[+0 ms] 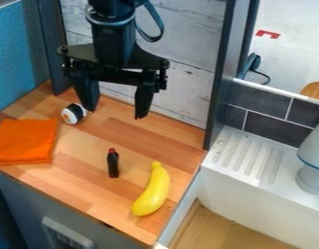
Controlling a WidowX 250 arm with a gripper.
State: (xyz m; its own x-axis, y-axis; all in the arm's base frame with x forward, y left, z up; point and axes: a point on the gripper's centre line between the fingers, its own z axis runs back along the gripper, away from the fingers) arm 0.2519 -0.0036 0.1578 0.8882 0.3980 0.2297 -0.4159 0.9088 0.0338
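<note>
Whitewashed plank wall; blue panel at left.

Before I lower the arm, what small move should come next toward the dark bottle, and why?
I'd probably ease the gripper toward the camera first: its fingers are apart and empty, while the dark bottle appears nearer the camera.

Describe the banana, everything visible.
The banana is plain yellow, smooth and slightly glossy, plastic-looking. It looks whole and unpeeled, with a short stubby stem. It lies on its side in a gentle curve, stem end toward the back wall. It rests on the wooden counter, near the sink-side edge, apart from the small dark bottle. Only the counter touches it.
</note>
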